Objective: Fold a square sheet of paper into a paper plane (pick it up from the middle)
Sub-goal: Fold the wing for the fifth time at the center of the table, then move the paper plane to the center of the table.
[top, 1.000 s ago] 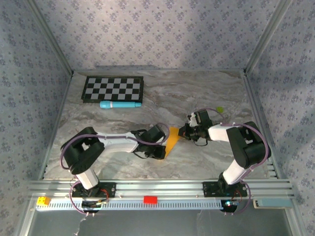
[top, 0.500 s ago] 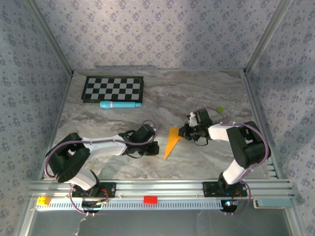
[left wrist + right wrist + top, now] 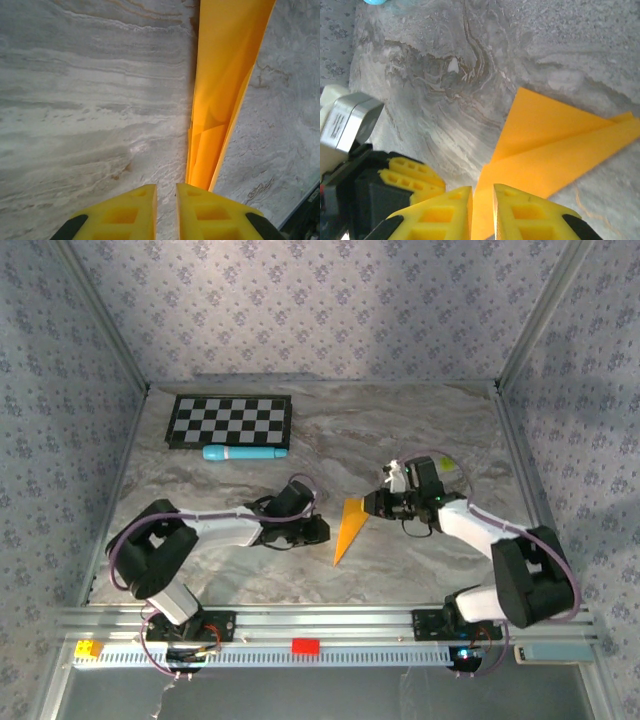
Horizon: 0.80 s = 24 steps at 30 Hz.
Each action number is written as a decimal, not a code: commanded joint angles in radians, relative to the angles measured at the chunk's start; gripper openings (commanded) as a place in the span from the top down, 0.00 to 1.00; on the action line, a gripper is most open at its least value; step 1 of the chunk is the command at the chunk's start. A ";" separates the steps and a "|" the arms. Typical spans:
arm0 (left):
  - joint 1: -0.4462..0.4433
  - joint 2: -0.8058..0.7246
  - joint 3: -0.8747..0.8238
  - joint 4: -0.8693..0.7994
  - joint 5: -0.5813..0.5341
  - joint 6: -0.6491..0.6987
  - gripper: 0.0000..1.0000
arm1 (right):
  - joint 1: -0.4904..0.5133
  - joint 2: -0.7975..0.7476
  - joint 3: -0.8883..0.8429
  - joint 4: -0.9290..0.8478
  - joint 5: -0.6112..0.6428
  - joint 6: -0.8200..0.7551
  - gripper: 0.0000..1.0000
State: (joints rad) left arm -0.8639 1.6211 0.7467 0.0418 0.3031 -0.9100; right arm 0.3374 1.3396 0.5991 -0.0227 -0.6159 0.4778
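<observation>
The orange paper, folded into a slim pointed paper plane [image 3: 347, 530], lies flat on the marble table with its tip toward the near edge. My left gripper [image 3: 320, 530] rests just left of it, jaws a narrow slit apart with only bare table between them [image 3: 166, 187]; the paper plane [image 3: 225, 75] runs ahead on the right of my fingers. My right gripper [image 3: 372, 505] is at the plane's wide far end, jaws slightly apart [image 3: 482, 190], with the orange paper [image 3: 555, 140] showing through the gap. The left gripper's fingers [image 3: 412, 177] sit close by.
A black-and-white checkerboard [image 3: 230, 420] lies at the back left with a light-blue cylinder [image 3: 245, 453] in front of it. A tiny yellow-green bit [image 3: 447, 462] sits behind the right gripper. An aluminium rail [image 3: 320, 625] borders the near edge.
My left gripper has drawn back left off the paper, leaving the whole dart uncovered. Both grippers' jaws have parted a little. The right arm's elbow has swung out to the right.
</observation>
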 commanded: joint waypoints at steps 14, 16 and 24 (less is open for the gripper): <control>0.004 0.119 0.108 0.042 0.083 0.002 0.77 | -0.005 -0.154 -0.136 -0.046 0.077 0.070 0.74; 0.005 0.120 0.106 0.035 0.074 0.002 0.77 | -0.005 -0.152 -0.139 -0.048 0.080 0.071 0.73; 0.005 0.140 0.110 0.045 0.091 0.003 0.77 | -0.005 -0.147 -0.149 -0.037 0.087 0.083 0.73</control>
State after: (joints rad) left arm -0.8639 1.7416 0.8307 0.0795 0.3752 -0.9108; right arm 0.3355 1.1931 0.4583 -0.0616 -0.5415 0.5434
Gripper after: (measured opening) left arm 0.226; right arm 0.269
